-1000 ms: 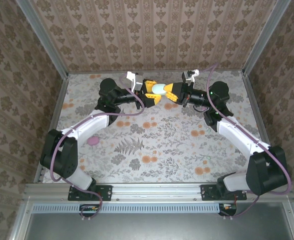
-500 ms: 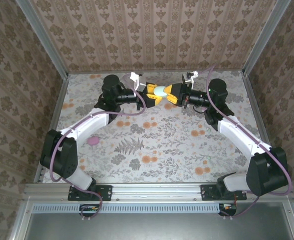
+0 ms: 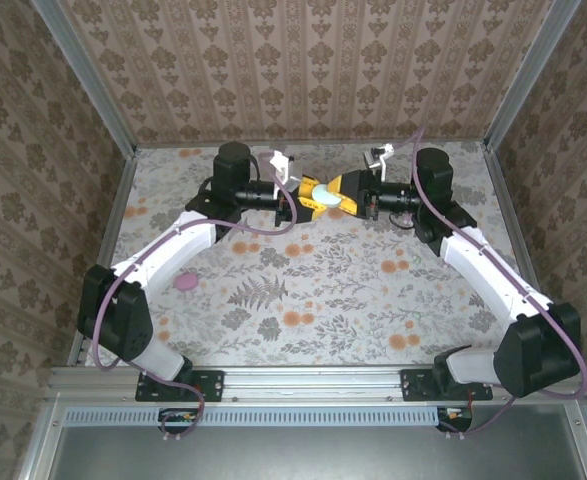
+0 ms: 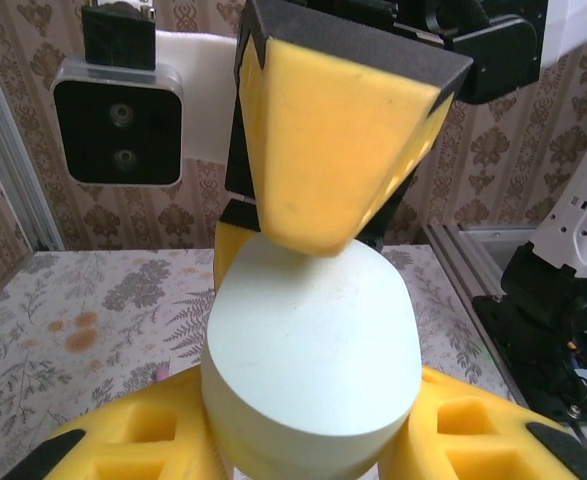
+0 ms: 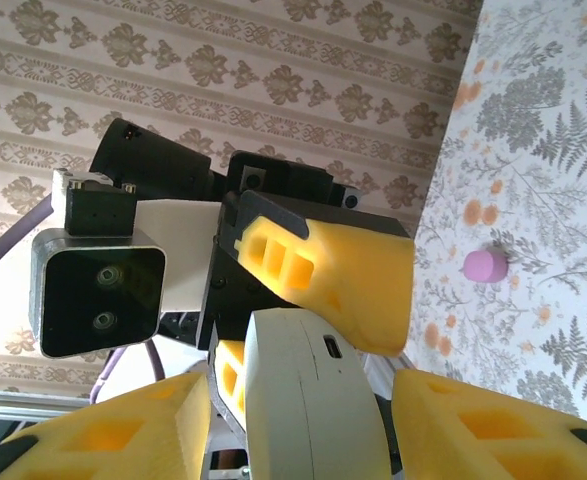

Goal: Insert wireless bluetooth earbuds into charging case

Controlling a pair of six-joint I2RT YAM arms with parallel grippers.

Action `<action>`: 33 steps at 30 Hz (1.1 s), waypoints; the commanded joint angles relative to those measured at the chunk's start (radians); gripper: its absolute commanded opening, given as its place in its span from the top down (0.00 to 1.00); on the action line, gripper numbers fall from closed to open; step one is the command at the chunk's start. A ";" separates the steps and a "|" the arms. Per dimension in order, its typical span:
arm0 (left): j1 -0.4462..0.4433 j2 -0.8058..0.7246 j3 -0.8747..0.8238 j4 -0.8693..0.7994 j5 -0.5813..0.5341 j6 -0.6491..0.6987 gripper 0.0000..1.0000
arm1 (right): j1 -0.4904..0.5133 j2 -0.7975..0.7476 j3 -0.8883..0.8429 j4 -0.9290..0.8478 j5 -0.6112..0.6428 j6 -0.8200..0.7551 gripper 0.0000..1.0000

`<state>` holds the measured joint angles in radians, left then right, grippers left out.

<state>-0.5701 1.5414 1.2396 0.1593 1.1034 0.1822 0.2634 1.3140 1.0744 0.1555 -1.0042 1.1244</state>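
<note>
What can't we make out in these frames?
- Top external: charging case is tiny, flanked by left gripper and right gripper; whether the lid is open or shut is unreadable.
- Left wrist: the case's lower end is cut off by the bottom edge; a right gripper finger covers its top.
- Right wrist: pink object too small to identify.

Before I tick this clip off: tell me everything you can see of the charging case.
The charging case is a pale mint, smooth, plastic-looking pebble with rounded edges. Its lid looks shut along a thin seam, and a small charging port sits on one narrow side. It is held in the air above the far part of the floral table. The left gripper clamps it between yellow fingers; the right gripper flanks it, contact unclear.
</note>
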 commanded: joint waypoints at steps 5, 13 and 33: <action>-0.007 -0.030 0.030 -0.037 0.019 0.046 0.66 | -0.016 -0.041 0.019 -0.093 -0.051 -0.081 0.53; -0.007 -0.025 0.032 -0.035 0.021 0.037 0.66 | -0.017 -0.036 0.006 -0.093 -0.056 -0.084 0.60; 0.009 -0.026 -0.094 0.333 0.049 -0.159 0.36 | -0.030 0.007 -0.107 0.515 -0.074 0.357 0.82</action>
<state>-0.5678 1.5322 1.1778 0.3653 1.1107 0.0887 0.2382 1.3079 0.9745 0.4789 -1.0492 1.3579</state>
